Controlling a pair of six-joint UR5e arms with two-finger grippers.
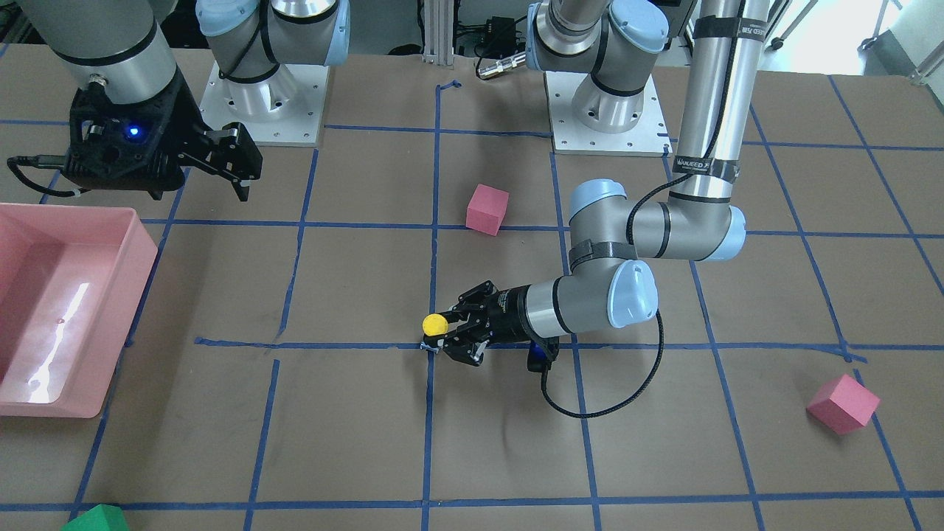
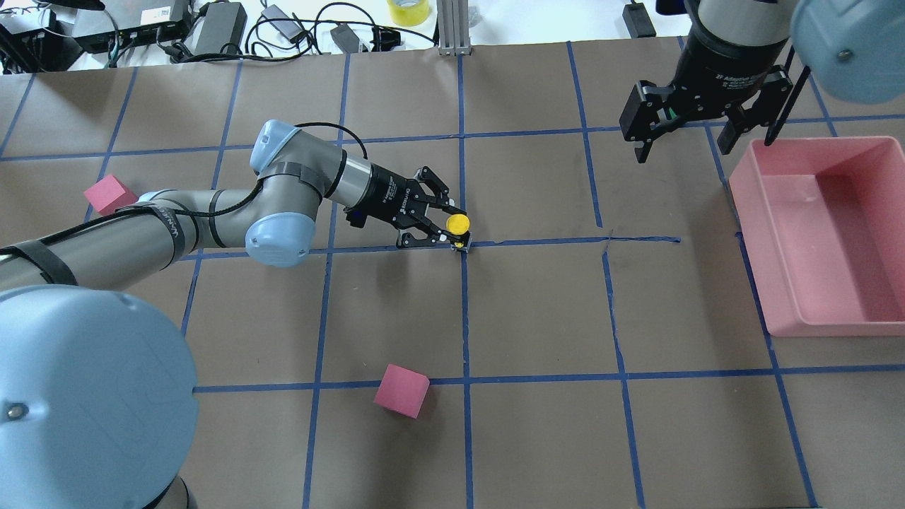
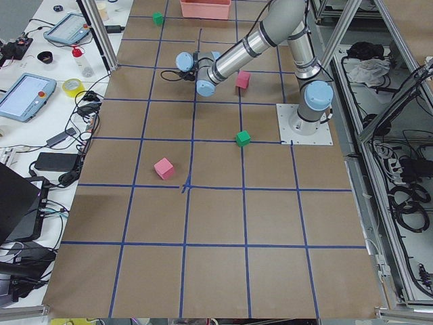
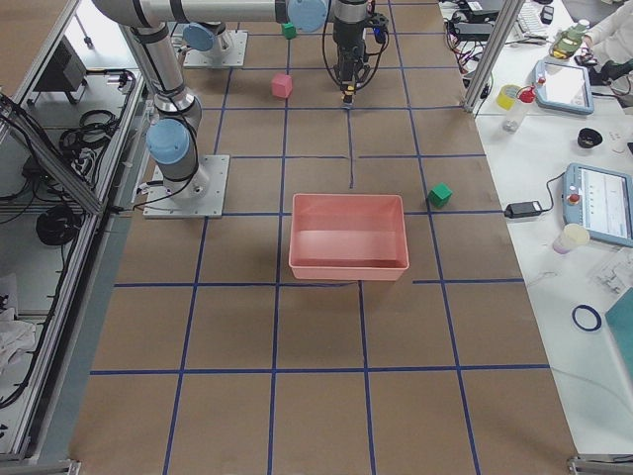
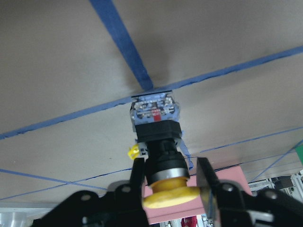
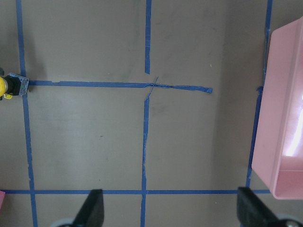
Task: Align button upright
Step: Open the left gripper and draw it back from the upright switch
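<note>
The button (image 1: pixel 434 324) has a yellow cap, a black body and a grey contact block. It stands with the block on the table at a blue tape crossing and the cap up, leaning slightly. It also shows in the overhead view (image 2: pixel 458 225) and the left wrist view (image 5: pixel 158 137). My left gripper (image 2: pixel 454 227) lies low and nearly level, its fingers (image 5: pixel 138 177) opening around the button just under the cap. My right gripper (image 2: pixel 682 145) hangs open and empty above the table beside the pink bin; its spread fingertips (image 6: pixel 93 208) show in the right wrist view.
A pink bin (image 2: pixel 806 145) sits on my right side of the table. One pink cube (image 2: pixel 401 391) lies nearer my base, and another (image 2: pixel 109 194) lies beside my left arm. A green cube (image 1: pixel 96 518) sits near the pink bin.
</note>
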